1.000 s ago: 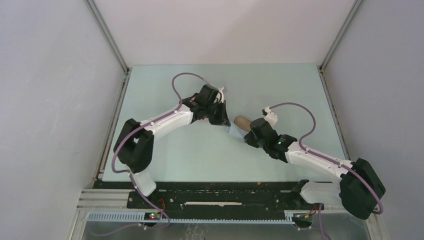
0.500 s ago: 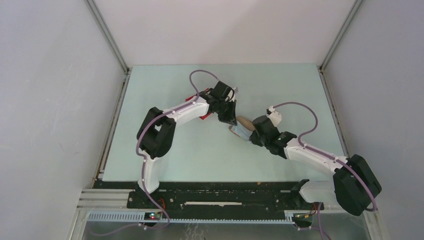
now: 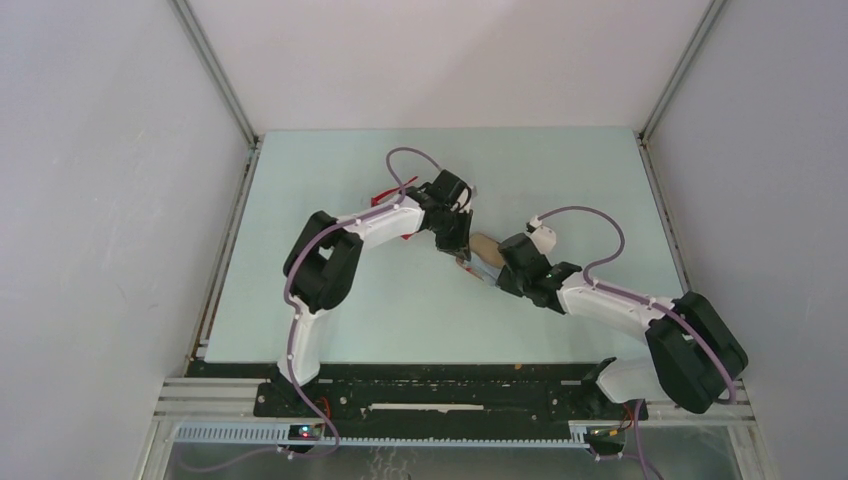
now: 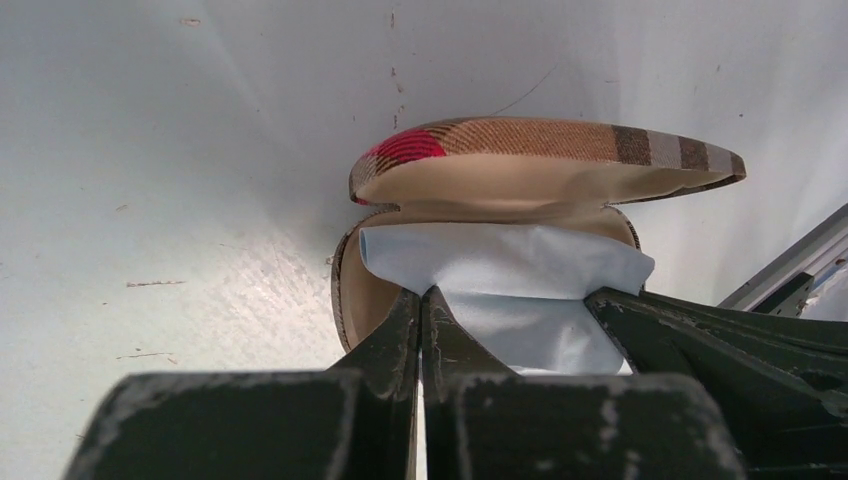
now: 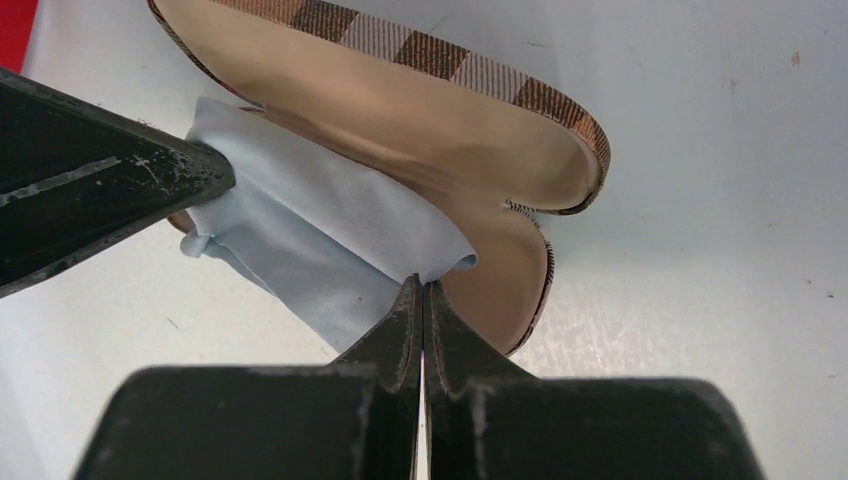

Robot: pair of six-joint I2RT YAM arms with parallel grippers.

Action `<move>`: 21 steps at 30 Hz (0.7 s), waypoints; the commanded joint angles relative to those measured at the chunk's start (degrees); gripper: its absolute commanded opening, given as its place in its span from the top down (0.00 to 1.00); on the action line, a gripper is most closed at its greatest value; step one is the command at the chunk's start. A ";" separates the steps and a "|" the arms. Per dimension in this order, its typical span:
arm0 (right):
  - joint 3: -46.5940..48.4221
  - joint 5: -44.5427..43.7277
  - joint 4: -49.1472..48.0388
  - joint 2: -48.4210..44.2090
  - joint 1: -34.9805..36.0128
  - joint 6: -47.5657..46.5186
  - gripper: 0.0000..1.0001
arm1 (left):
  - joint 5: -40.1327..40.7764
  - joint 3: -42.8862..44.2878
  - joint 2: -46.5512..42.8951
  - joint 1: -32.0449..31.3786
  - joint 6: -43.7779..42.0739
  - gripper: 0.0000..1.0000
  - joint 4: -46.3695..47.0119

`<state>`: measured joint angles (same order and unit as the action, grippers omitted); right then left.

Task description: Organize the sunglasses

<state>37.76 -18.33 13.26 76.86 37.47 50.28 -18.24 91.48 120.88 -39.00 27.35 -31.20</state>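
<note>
The sunglasses [image 3: 405, 237] lie on the worktop [image 3: 560, 170], left of the case [image 4: 560, 140] and mostly hidden under the left arm [image 3: 370, 225]. From above only slivers of red frame show on either side of the forearm, and the lenses cannot be made out. A red patch cut off at the top left corner of the right wrist view is probably the same frame.

The case stands open near the middle of the worktop. Its plaid lid is raised and its tan lining is bare. No brand or writing can be read on it.

The cloth [image 4: 510, 270] is draped over the lower half of the case, spilling over the near rim.

The left tool [image 4: 421, 296] has its fingers pressed together at one edge of the cloth, which bunches at the tip as if pinched. The right tool [image 5: 421, 288] is likewise closed, with a curled corner of the cloth caught at its tips. The two tools meet from opposite sides of the case, and from above they cover most of it.
</note>
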 commanded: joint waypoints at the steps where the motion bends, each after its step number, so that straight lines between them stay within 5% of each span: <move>1: -0.58 -1.78 0.05 1.50 -0.70 -2.55 1.00 | 0.45 -0.53 -0.88 0.12 -1.60 1.00 0.80; 21: -4.88 -2.77 -11.36 5.84 0.14 -13.70 1.00 | 1.04 -10.13 -3.24 0.09 -0.40 1.00 6.29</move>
<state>34.02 -18.20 4.64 81.49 37.23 41.15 -18.96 84.01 119.96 -39.20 27.51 -26.11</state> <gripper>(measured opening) 0.006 0.006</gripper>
